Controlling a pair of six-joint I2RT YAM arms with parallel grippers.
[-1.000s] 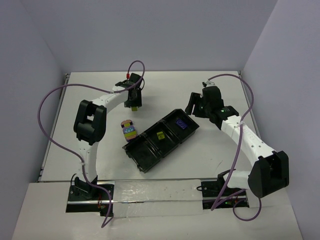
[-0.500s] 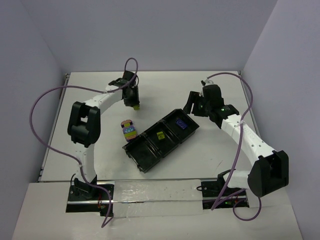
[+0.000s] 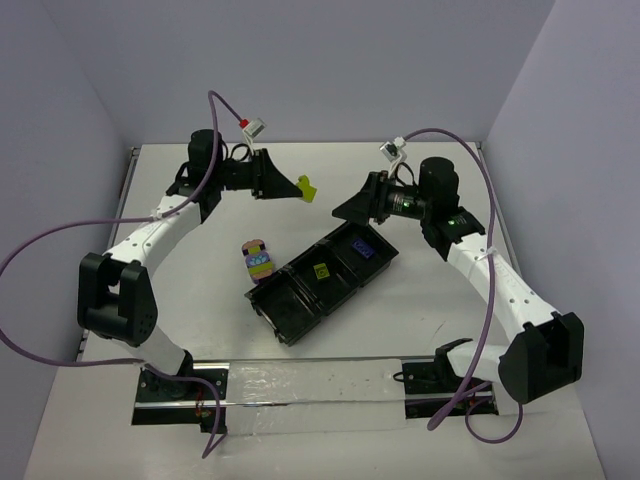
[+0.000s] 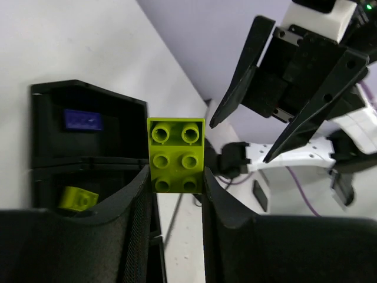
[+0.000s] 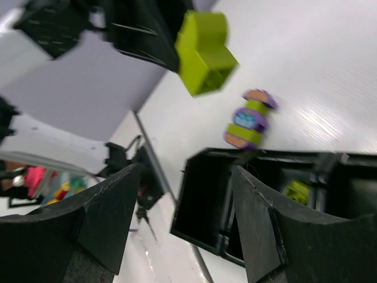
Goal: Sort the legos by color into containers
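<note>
Evidently our left pincer (image 4: pixel 175 177) clamps the yellow-green brick (image 4: pixel 175 141) aloft for our gaping right pincer (image 5: pixel 184 171) at three o'clock

Bright, even light, soft shadows; right wrist view blurred, with glare streaking the table (image 5: pixel 330 112).

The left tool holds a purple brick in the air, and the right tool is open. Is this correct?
Not quite: the brick in the left tool is yellow-green, not purple, as the left wrist view shows. It is in the air, and the right tool is open.
</note>
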